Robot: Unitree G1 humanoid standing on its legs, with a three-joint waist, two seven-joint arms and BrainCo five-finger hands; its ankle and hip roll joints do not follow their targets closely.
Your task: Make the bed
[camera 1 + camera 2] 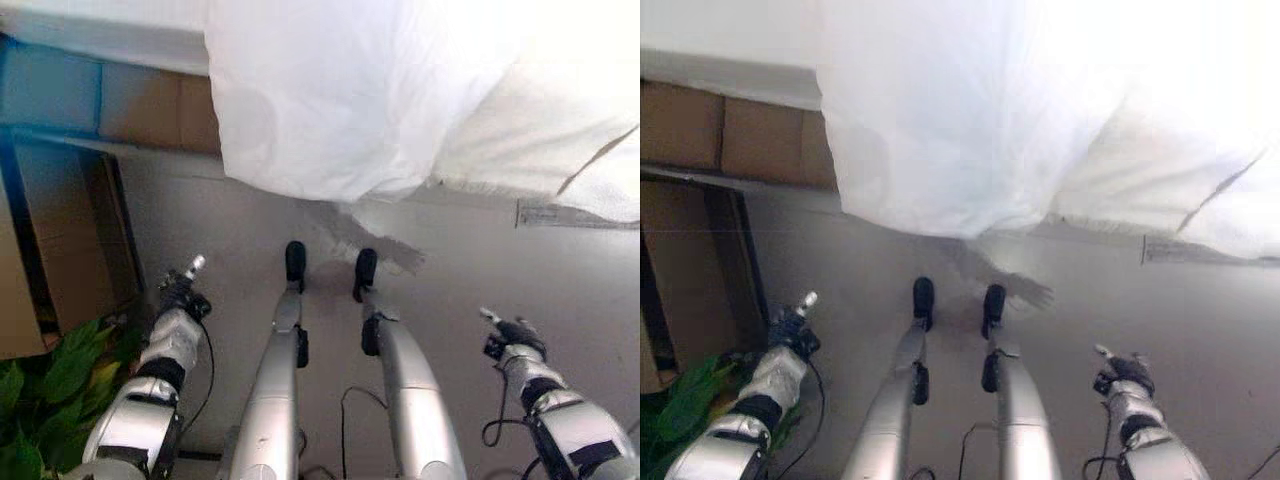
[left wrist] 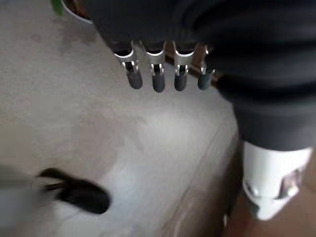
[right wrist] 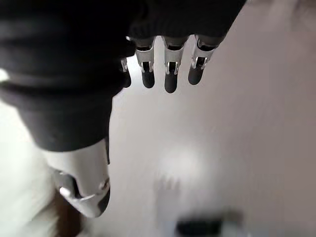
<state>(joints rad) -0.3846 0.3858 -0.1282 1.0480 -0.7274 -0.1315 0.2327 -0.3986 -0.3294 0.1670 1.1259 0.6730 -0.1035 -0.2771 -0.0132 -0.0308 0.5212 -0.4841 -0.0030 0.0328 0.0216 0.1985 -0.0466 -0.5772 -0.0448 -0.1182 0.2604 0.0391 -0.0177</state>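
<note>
A white duvet [image 1: 330, 90] hangs over the bed's near edge, its lower hem bunched just above the grey floor. A second white textured cover [image 1: 545, 130] lies beside it on the right. My left hand [image 1: 181, 291] hangs low at the left, well short of the bed. In the left wrist view its fingers [image 2: 158, 76] are straight and hold nothing over bare floor. My right hand [image 1: 511, 334] hangs low at the right, also away from the bedding. Its fingers [image 3: 170, 74] are straight and hold nothing.
The bed's brown base panel [image 1: 150, 105] runs along the upper left under the white mattress edge [image 1: 110, 40]. A brown cabinet or box [image 1: 60, 250] stands at the left, with a green plant [image 1: 50, 380] beside my left arm. A pale strip [image 1: 575, 215] lies on the floor.
</note>
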